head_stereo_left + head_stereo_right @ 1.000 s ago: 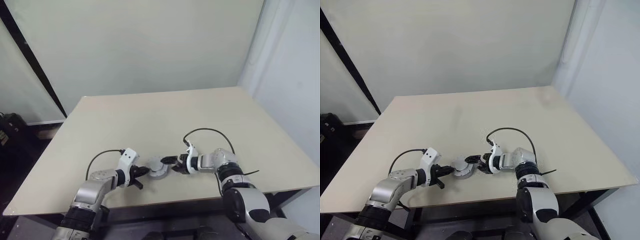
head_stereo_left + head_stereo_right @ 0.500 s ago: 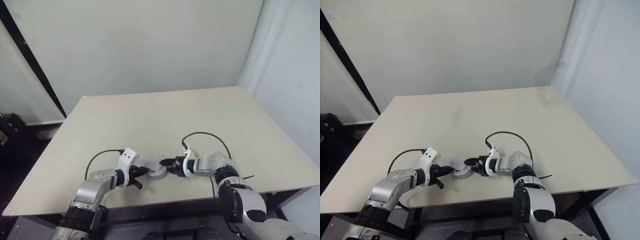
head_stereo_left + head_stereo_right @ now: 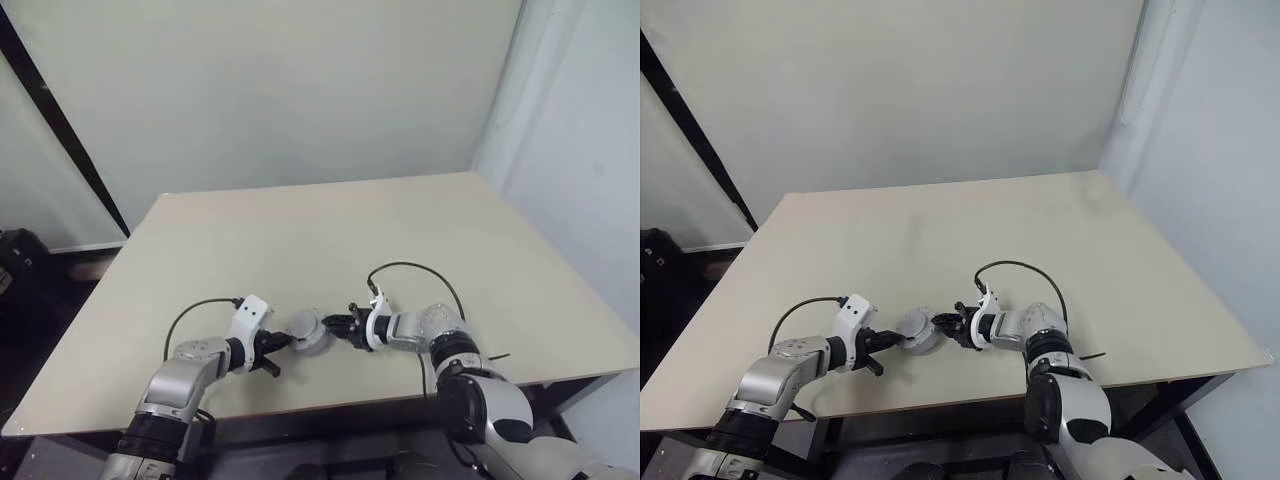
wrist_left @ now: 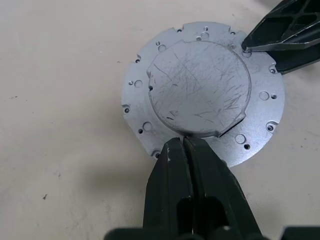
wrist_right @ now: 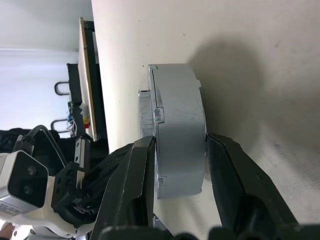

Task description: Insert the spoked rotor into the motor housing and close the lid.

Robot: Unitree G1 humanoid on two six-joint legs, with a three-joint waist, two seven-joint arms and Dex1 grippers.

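left gripper [image 4: 183, 142] pressed together at motor housing [image 4: 202, 90] flange, right gripper [image 5: 177, 145] pinching housing, table [image 3: 300, 240]

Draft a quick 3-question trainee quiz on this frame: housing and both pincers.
1. Which pincer has a finger on each side of the motor housing's thick body: the left pincer or the right pincer?
2. True or false: the left pincer's fingers stand wide apart.
3. What does the housing face in the left wrist view show? A) copper windings B) a scratched raised centre inside a flange with small holes C) thin spokes around a hub

Key: 1 right pincer; 2 false, they are shut, with the tips at the flange rim; 3 B.
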